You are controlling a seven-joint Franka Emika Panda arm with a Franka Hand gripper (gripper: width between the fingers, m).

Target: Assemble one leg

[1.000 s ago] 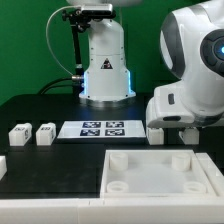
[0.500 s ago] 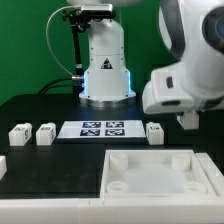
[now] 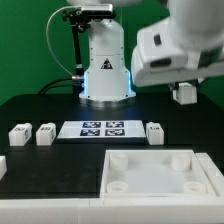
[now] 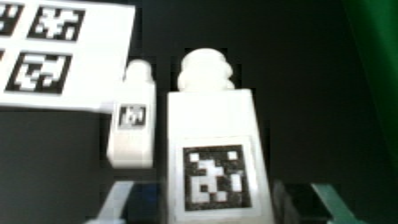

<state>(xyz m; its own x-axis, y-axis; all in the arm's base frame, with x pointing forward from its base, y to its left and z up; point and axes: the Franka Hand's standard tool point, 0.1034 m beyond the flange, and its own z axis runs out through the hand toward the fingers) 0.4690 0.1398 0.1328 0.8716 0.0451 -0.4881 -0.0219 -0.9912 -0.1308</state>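
Note:
My gripper (image 3: 183, 97) hangs above the table at the exterior view's right, shut on a white leg (image 4: 214, 130). The leg's tag faces the wrist camera and its round peg points away from the fingers (image 4: 135, 196). In the exterior view the held leg (image 3: 183, 92) shows as a small white block under the hand. Another leg (image 3: 154, 132) stands on the black table below it, also in the wrist view (image 4: 128, 120). Two more legs (image 3: 18, 134) (image 3: 45, 133) stand at the exterior view's left. The white tray-like part (image 3: 150, 158) with round corner sockets lies at the front.
The marker board (image 3: 98, 128) lies flat in the middle of the table, and shows in the wrist view (image 4: 45, 45). The robot base (image 3: 105, 70) stands behind it. A white piece (image 3: 2, 165) is cut off at the exterior view's left edge.
The arm has risen from table level at the exterior view's right, lifting the held leg well above the table. The leg beside it stays where it stood.

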